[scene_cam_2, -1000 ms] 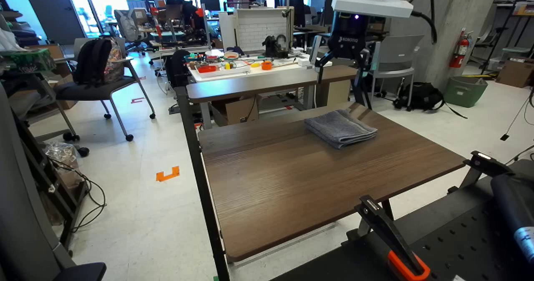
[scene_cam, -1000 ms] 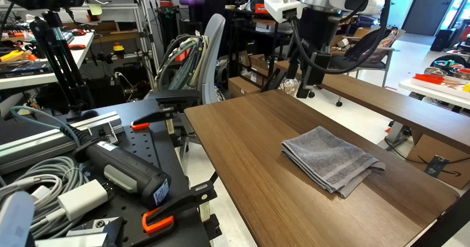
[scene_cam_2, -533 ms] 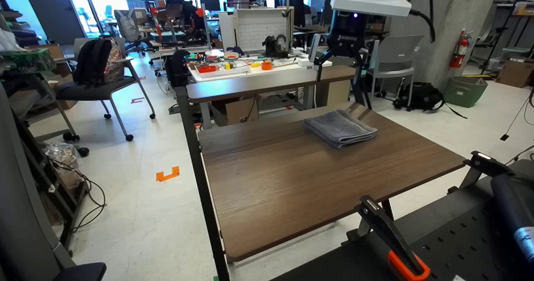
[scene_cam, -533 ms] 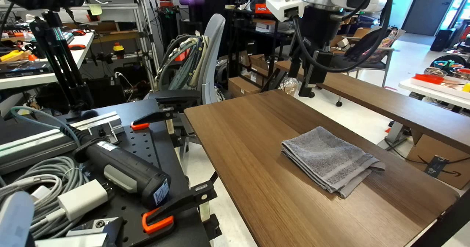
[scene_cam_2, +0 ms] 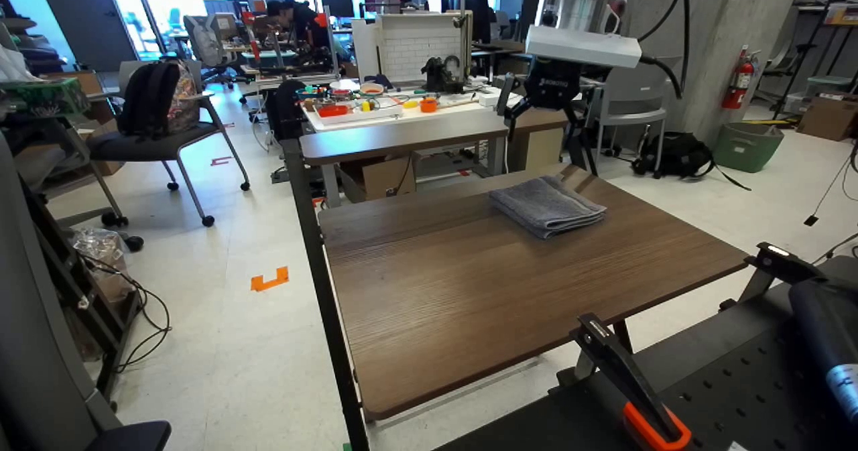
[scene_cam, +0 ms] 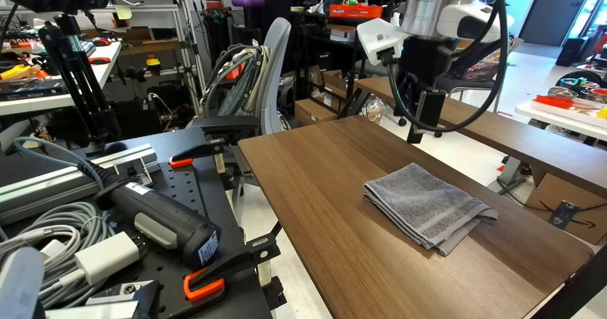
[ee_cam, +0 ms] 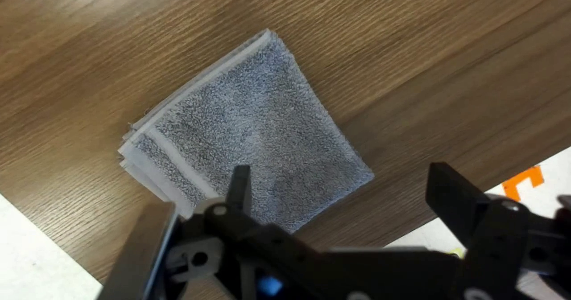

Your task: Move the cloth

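Gripper [ee_cam: 341, 170] hangs in midair, fingers [ee_cam: 450, 188] wide apart. Grey cloth [ee_cam: 258, 121] lies below it, folded flat, a clear gap to the fingertips in both exterior views; in the wrist view one finger overlaps it. Cloth rests on a brown table [ee_cam: 401, 46] below the gripper. Black bench [scene_cam: 185, 195] with an orange-padded clamp [scene_cam: 237, 259]: farther off, across the table from the gripper.

A brown wood-grain table [scene_cam: 313, 181] carries a grey cloth [scene_cam: 424, 205] (folded in layers, lying flat).
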You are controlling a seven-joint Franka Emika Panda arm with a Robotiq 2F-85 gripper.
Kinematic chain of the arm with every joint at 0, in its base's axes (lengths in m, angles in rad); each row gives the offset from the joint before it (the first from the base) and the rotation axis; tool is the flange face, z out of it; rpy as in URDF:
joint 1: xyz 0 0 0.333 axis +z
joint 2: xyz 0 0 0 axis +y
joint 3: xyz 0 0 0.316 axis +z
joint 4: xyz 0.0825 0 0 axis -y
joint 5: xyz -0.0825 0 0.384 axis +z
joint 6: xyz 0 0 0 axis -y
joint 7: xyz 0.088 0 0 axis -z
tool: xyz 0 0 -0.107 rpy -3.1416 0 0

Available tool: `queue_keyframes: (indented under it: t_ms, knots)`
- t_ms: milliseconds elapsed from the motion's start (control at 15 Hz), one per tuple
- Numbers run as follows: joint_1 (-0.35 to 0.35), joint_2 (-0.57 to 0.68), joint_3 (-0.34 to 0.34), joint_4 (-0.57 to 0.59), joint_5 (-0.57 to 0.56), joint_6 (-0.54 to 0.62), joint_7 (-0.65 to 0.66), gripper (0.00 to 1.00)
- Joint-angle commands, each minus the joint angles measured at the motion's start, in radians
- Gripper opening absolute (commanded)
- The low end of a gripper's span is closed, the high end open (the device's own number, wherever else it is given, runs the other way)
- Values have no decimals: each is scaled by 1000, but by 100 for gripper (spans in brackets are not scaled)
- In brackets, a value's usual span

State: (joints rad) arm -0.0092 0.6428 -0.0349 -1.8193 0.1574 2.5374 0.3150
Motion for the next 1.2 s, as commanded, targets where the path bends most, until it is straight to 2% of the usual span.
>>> queue_keyframes:
  t_ms: [0,333,867,1133]
  knots:
    - [21,96,-41,76,-19,15,26,100]
    - [12,177,-71,145,-17,19,30,100]
    - [-23,315,-53,284,8,3,7,100]
    - [-17,373,-62,331,-3,-17,11,100]
